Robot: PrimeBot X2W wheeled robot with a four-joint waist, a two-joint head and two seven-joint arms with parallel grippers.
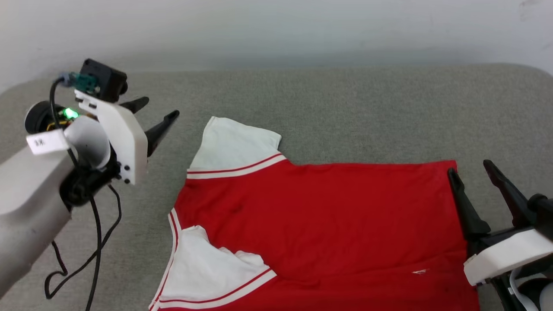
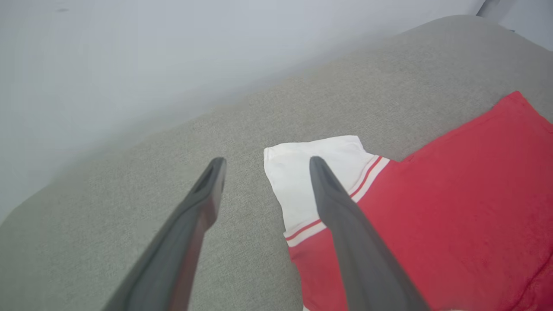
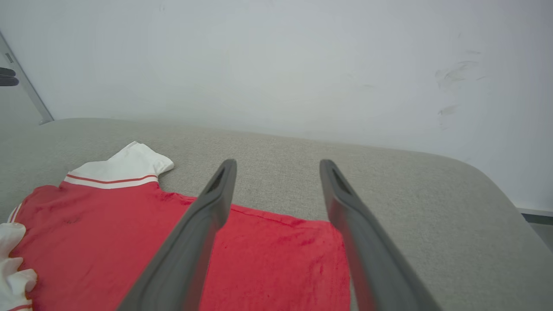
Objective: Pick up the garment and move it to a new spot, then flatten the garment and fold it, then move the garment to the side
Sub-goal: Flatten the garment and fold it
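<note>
A grey woven surface [image 1: 345, 108] spreads across the head view, its cloth finely textured and its far corners rounded; it meets a pale, plain wall [image 1: 276, 30] along a soft, shadowed line; in the right wrist view the wall carries a few faint grey scuff marks [image 3: 453, 75] high on the right, with a smaller one below them; a thin grey strip [image 3: 26, 86] slants down the wall at that view's left edge; a dark band [image 3: 535, 214] runs along the wall's foot beyond the surface's right corner.
</note>
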